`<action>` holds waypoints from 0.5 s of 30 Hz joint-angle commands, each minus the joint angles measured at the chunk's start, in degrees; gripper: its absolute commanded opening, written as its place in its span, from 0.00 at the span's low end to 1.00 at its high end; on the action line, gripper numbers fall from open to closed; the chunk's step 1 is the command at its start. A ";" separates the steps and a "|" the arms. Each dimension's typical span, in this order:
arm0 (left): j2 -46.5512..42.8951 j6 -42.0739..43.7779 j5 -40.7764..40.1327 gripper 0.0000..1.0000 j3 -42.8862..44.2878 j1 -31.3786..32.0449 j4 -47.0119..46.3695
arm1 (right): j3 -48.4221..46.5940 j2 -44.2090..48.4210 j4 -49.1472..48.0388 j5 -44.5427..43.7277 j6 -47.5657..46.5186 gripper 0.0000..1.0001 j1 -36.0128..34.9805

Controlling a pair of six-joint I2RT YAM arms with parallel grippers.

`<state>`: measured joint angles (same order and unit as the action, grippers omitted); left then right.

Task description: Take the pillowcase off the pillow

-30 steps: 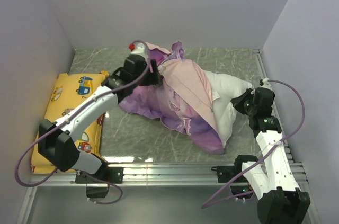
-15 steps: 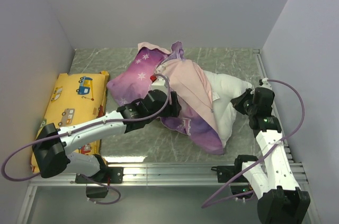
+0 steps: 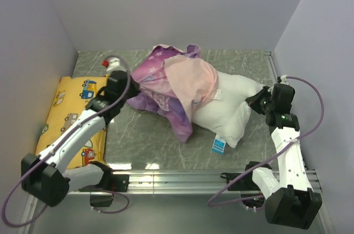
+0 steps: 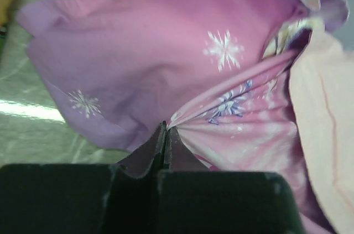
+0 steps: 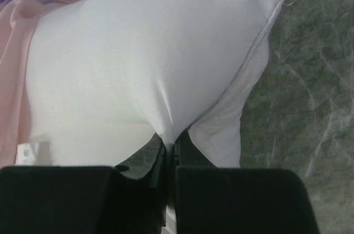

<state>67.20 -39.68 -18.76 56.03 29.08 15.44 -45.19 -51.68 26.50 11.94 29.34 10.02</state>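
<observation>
The purple-to-pink pillowcase [image 3: 166, 82] is bunched over the left half of the white pillow [image 3: 232, 107], its pale pink inside turned outward. My left gripper [image 3: 131, 89] is at the case's left edge, shut on a pinch of snowflake-printed pillowcase [image 4: 166, 62] fabric; its fingertips [image 4: 165, 129] meet on a gathered fold. My right gripper [image 3: 258, 101] is at the pillow's right end, shut [image 5: 170, 144] on a puckered bit of the pillow [image 5: 144, 62]. A small blue-and-white tag [image 3: 219, 144] shows at the pillow's near edge.
A yellow vehicle-print cushion [image 3: 69, 120] lies along the left wall, under my left arm. Grey walls close in left, back and right. A metal rail [image 3: 182, 177] runs along the near edge. The marbled table [image 3: 149, 140] shows in front of the pillow.
My left gripper went from open near the case's front to shut on its left edge. The case has slid left, baring more pillow and its tag. The right arm shifted slightly.
</observation>
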 commanded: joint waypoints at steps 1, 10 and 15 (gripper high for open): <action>-7.77 1.54 -0.05 0.00 -1.80 -10.06 1.70 | -3.50 -1.22 -2.51 -3.77 -1.04 0.00 3.42; -3.49 0.57 5.86 0.00 -6.72 -0.82 -4.89 | -6.66 -5.01 -2.34 1.68 -1.92 0.22 2.29; 0.74 -0.92 3.65 0.00 -6.72 5.37 -6.47 | -14.30 -3.08 2.58 -5.51 -2.18 0.69 -7.78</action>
<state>67.11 -39.92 -12.19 49.34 32.47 12.97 -52.27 -57.25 29.39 12.21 28.27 8.51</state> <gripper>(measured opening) 0.012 0.643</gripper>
